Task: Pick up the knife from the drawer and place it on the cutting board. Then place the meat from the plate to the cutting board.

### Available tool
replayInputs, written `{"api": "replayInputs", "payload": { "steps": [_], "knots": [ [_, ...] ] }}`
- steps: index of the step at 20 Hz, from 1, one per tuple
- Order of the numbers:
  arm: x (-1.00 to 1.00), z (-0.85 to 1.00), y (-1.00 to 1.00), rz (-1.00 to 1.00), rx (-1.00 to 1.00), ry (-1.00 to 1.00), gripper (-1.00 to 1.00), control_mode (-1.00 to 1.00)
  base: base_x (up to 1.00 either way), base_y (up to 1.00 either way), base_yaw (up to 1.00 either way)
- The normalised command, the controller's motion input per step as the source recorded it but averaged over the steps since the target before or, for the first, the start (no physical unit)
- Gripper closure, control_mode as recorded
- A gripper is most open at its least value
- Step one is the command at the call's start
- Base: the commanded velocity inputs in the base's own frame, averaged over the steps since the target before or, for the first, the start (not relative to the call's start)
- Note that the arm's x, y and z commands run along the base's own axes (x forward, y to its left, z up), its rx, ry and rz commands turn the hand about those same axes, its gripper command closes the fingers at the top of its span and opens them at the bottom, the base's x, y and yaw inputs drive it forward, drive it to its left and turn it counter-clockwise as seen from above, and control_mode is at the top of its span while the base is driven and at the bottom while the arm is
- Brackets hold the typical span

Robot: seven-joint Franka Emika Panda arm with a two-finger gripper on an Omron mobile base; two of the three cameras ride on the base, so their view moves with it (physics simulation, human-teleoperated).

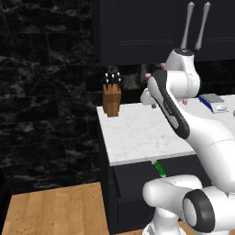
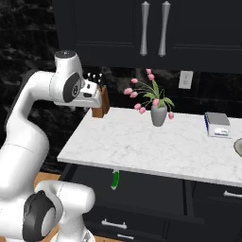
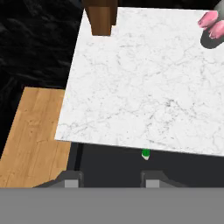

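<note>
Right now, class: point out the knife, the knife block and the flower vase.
knife (image 2: 115, 181), right base view, on its green handle below the counter edge.
knife block (image 1: 111, 101), left base view, on its brown wooden front.
flower vase (image 2: 159, 116), right base view, on its grey body.

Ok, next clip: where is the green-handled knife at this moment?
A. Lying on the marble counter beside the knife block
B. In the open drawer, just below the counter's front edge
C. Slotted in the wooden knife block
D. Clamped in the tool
B: the knife's green handle sits in the open drawer just under the front edge of the counter, and the tool hangs above it with nothing between its tips.
</note>
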Motion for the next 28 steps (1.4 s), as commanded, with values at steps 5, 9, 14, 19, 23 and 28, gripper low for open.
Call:
{"api": "replayInputs", "payload": {
  "steps": [5, 9, 14, 19, 23, 28],
  "knots": [
    [-0.38, 0.00, 0.00, 0.00, 0.00, -0.05, -1.00, -1.00, 0.00, 0.00, 0.00],
    [-0.89, -0.03, 0.00, 0.00, 0.00, -0.04, -1.00, -1.00, 0.00, 0.00, 0.00],
    [-0.83, -0.02, 0.00, 0.00, 0.00, -0.04, -1.00, -1.00, 0.00, 0.00, 0.00],
    [-0.74, 0.00, 0.00, 0.00, 0.00, -0.12, -1.00, -1.00, 0.00, 0.00, 0.00],
    [-0.77, 0.00, 0.00, 0.00, 0.00, -0.10, -1.00, -1.00, 0.00, 0.00, 0.00],
    [-0.67, 0.07, 0.00, 0.00, -0.02, -0.02, -1.00, -1.00, 0.00, 0.00, 0.00]
  ]
}}
